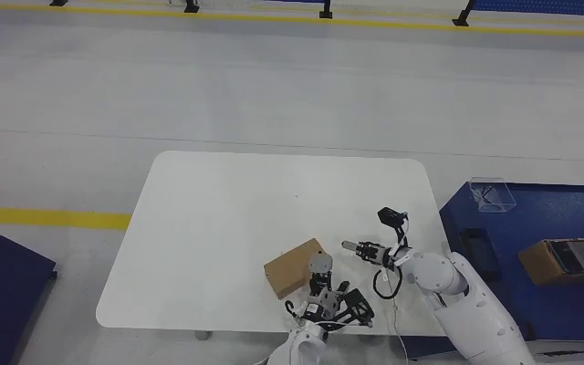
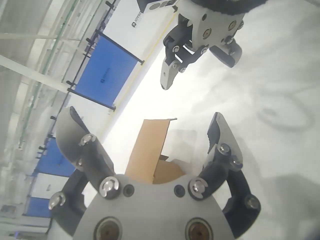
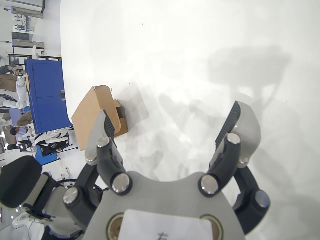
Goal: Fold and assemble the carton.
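Carton (image 1: pixel 294 268) looks light, thin card, probably dents easily; I'd grab a folded edge. Left gripper (image 2: pixel 144 118) jaws wide at the carton; right gripper (image 3: pixel 170 109) jaws wide, empty, near it.

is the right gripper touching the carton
Apart. The left wrist view shows a strip of bare table between the right gripper, which hangs open farther off, and the carton's upper edge.

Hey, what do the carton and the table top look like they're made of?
Carton: brown cardboard with a matte finish. The plain tan faces and thin flap edges suggest paperboard, possibly corrugated, though the edges are too small to tell. Table: smooth white top, faintly glossy, since it carries a soft reflection beside the carton. Probably laminate or painted board, but that stays open.
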{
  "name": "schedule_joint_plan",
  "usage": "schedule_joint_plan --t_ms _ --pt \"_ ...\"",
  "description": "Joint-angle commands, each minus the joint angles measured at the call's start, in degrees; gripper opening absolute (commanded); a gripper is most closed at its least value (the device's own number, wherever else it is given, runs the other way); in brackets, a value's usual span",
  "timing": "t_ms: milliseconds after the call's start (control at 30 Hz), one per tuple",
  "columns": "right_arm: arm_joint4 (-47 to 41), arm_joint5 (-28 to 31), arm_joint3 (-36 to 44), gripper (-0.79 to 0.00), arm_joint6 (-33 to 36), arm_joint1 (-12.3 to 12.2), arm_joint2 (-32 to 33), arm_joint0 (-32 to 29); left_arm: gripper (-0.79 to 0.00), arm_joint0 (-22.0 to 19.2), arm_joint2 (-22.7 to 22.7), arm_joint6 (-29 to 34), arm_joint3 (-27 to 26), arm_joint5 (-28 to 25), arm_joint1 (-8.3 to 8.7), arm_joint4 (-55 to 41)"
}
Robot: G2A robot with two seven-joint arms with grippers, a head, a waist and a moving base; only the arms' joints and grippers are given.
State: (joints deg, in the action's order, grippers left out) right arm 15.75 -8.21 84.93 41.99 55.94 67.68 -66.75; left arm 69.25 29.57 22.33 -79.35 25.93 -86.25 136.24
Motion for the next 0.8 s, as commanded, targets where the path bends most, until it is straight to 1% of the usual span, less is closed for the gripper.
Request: schedule_joint_plan --t_ms 0,67,267,367,400,500,633,667,700,733,767 --pt "0.06 0.1 -0.01 0.0 0.06 0.02 0.14 -0.1 0.0 -0.31 -0.41 3.31 0.61 0.78 -0.82 2.5" --pt "-0.03 0.17 -0.11 0.0 0.13 0.04 0.31 -0.23 0.0 -0.84 -0.34 6.16 1.6 1.38 -1.59 4.28" --pt "-0.09 0.63 -0.52 0.0 0.52 0.08 0.82 -0.44 0.0 -2.2 -0.3 15.88 5.32 0.4 -4.16 7.54" --pt "-0.08 0.91 -0.77 0.0 0.7 0.11 1.02 -0.49 -0.018 -2.84 -0.04 18.75 7.45 0.22 -5.3 8.32" --pt "-0.05 1.0 -0.86 0.0 0.77 0.11 1.1 -0.5 -0.043 -2.96 0.01 19.24 8.03 0.33 -5.65 8.45" --pt "-0.16 1.19 -1.12 0.0 0.93 0.15 1.31 -0.5 -0.212 -3.33 0.17 20.06 9.68 0.72 -6.59 9.15" --pt "-0.63 1.47 -1.4 0.0 1.37 0.19 1.65 -0.49 -0.24 -3.7 0.52 21.47 11.47 0.14 -7.75 9.72" --pt "-0.62 1.55 -1.47 0.0 1.46 0.2 1.73 -0.48 -0.286 -3.8 0.58 21.74 11.87 0.14 -8.01 10.16" --pt "-0.6 1.63 -1.53 0.0 1.53 0.2 1.8 -0.46 -0.369 -3.81 0.6 21.9 12.18 0.13 -8.27 10.42" --pt "-0.61 1.68 -1.61 0.0 1.55 0.21 1.88 -0.45 -0.52 -3.86 0.64 21.95 12.43 0.11 -8.53 10.66" --pt "-0.66 1.71 -1.67 0.0 1.56 0.22 1.95 -0.44 -0.597 -3.86 0.73 22.03 12.69 0.14 -8.77 10.81"
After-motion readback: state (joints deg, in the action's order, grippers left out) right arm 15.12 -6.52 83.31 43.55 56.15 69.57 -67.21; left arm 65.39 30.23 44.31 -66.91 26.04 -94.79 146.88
